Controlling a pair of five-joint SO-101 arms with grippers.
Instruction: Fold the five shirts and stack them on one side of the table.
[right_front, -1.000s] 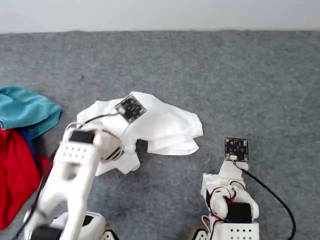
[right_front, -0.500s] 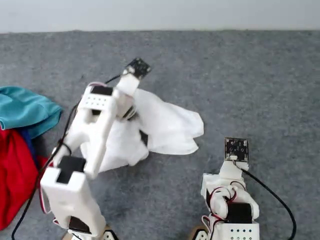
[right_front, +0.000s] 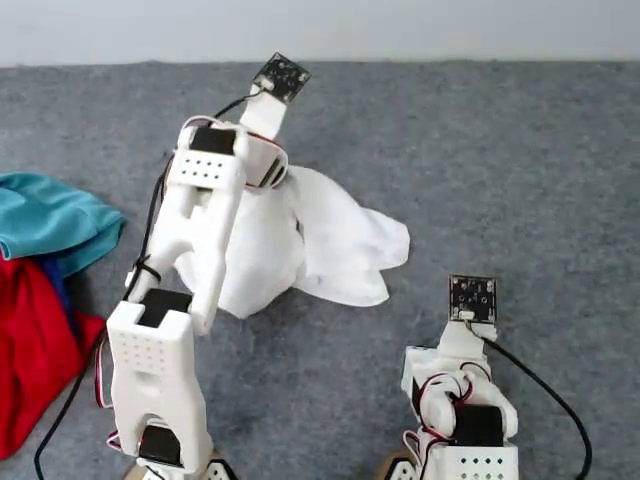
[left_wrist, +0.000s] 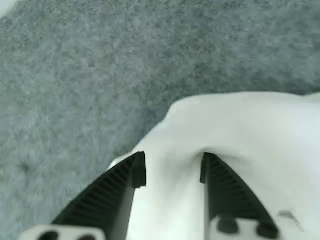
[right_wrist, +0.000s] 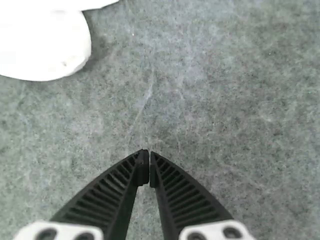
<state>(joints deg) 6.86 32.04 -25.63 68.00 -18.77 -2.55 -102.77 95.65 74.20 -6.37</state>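
1. Left gripper (left_wrist: 172, 170) is grasping a raised fold of the crumpled white cotton shirt (right_front: 340, 250). Its two black ribbed fingers (left_wrist: 125, 185) stand apart with the fabric packed between them.
2. In the high view the white shirt lies in the centre of the frame, bunched and partly doubled over. One lobe spreads toward the right, and its left part is covered by the white plastic left arm (right_front: 190, 250).
3. That left arm runs from the lower left of the high view to the upper centre, where its wrist sits over the far edge of the white shirt.
4. Right gripper (right_wrist: 149, 167) is clenched on nothing, its black tips touching each other above bare tabletop. A rounded edge of the white shirt (right_wrist: 40, 45) lies apart from those tips.
5. The white right arm (right_front: 460, 400) sits folded in the lower right of the high view, clear of the white shirt.
6. A crumpled teal shirt (right_front: 50, 220) lies at the left edge of the high view. A red shirt (right_front: 30, 350) lies below it in the lower left corner, and the two touch.
7. The grey felt-like tabletop (right_front: 500, 180) carries all of this, and a pale wall (right_front: 320, 30) runs along the top of the high view.
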